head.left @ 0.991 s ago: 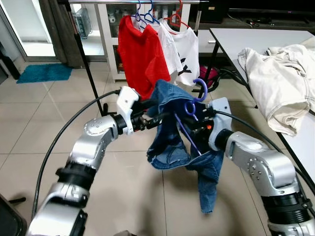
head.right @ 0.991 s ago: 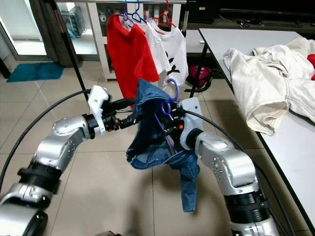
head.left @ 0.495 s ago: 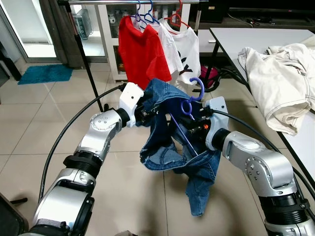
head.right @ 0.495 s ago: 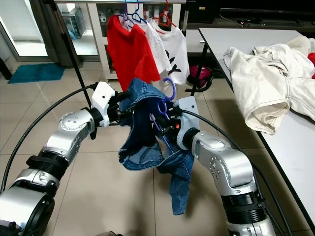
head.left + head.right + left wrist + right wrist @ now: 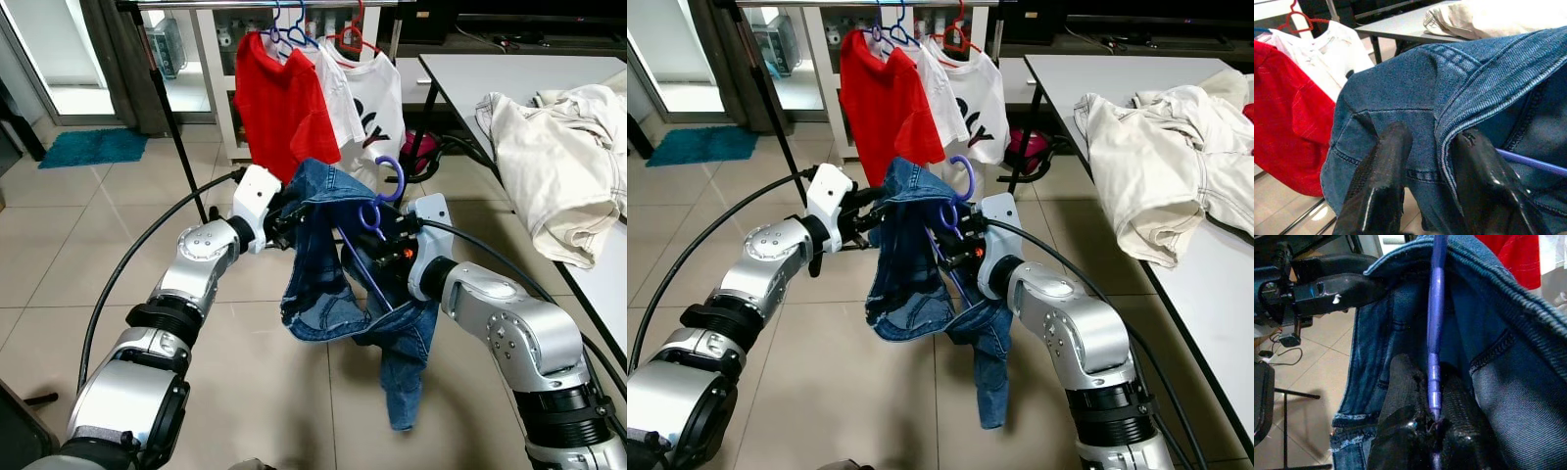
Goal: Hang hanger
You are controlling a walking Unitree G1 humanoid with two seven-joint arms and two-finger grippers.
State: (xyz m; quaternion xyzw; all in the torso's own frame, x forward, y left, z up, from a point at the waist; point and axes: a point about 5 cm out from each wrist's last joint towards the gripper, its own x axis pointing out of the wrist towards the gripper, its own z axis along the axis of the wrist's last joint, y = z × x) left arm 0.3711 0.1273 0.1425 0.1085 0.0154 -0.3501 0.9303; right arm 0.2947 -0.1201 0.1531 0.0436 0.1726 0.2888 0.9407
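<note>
Both end effectors are raised in front of me, over the tiled floor point(image 5: 59, 255). My left end effector point(image 5: 1430, 161) has the waistband of the blue denim shorts point(image 5: 328, 284) between its open black fingers point(image 5: 1383, 176). My right end effector point(image 5: 1430, 396) is clamped on the stem of the purple hanger point(image 5: 377, 211), which sits inside the shorts with its hook poking above the denim. Beyond them, a red shirt point(image 5: 279, 108) and white shirts point(image 5: 367, 98) hang on the clothes rail point(image 5: 255, 4). Cream garments point(image 5: 549, 157) lie on the desk point(image 5: 588, 279) at my right.
</note>
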